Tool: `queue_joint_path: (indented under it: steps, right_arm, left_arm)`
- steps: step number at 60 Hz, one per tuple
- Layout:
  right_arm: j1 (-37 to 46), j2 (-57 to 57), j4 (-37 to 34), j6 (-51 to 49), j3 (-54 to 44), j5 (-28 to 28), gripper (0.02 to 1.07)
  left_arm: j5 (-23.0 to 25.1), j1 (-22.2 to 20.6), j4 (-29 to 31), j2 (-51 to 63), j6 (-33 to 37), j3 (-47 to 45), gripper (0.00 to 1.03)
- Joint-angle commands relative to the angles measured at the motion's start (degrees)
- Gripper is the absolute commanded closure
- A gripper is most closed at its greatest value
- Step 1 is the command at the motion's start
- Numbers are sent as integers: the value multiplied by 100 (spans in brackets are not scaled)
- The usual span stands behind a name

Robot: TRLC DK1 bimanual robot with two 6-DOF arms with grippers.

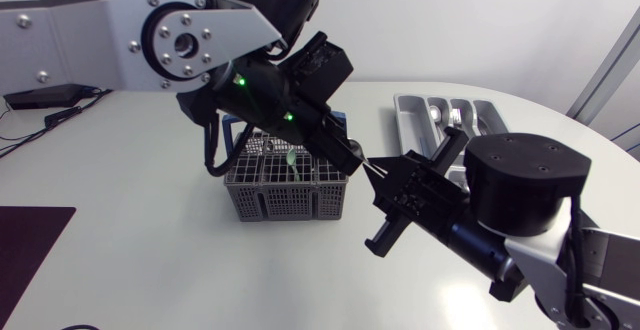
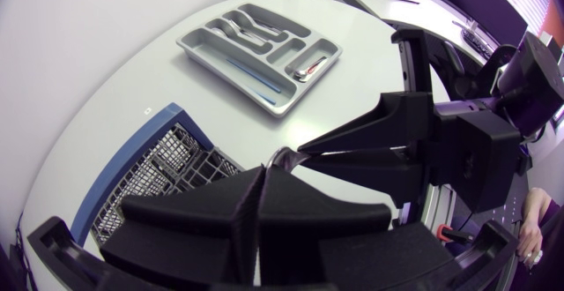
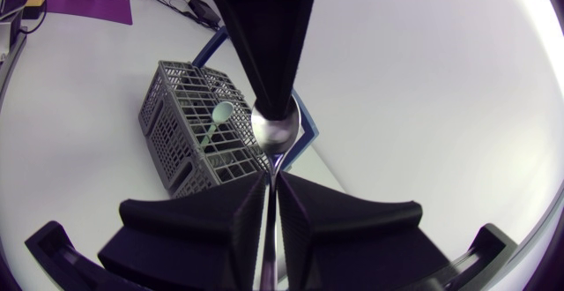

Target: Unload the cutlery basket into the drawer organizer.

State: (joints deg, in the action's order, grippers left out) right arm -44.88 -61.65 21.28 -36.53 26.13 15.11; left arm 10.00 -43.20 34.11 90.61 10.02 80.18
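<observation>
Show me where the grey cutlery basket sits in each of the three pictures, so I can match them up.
Head view: the cutlery basket stands mid-table, beside the left fingers.
Left wrist view: only a corner of it shows, beside the left fingers.
Right wrist view: it stands whole, ahead of the right fingers.
Shared landmark: the spoon, gripped where both pairs of fingers meet, close to the basket.

The left arm point(image 1: 100, 30) has silver-grey links with screws ringing a round cap, black joints dotted with green lights point(image 1: 240, 82), and a black cable point(image 1: 211, 148). The right arm point(image 1: 520, 182) carries a round black housing on a white link.
</observation>
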Motion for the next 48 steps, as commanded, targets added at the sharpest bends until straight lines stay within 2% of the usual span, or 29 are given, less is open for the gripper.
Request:
queue_joint_path:
  steps: [1, 10, 17, 21, 25, 36, 42, 48]
  right_arm:
    - [32, -93, 87, -117, 50, 71, 101]
    - [15, -93, 78, -135, 24, 79, 102]
    - [32, 12, -115, -108, 33, -61, 101]
    - [85, 135, -335, -47, 50, -255, 102]
    - [173, 294, -511, -38, 6, -448, 102]
    - [806, 698, -968, -29, -73, -1177, 102]
    - [1632, 821, -1381, -64, -20, -2091, 102]
    - [2572, 795, -1820, -223, 129, -3146, 102]
  left_arm:
    - [-16, -48, 43, 97, -202, 191, 100]
    - [-16, -48, 43, 97, -194, 226, 98]
    - [-16, 22, 35, 62, -194, 349, 55]
    - [-16, 154, 35, 53, -211, 481, 23]
    - [-16, 339, 35, 45, -273, 648, 7]
    - [-16, 945, 78, -17, -369, 982, 6]
    - [-95, 1121, 228, -96, -246, 929, 6]
    - [-332, 1121, 254, -219, -114, 665, 6]
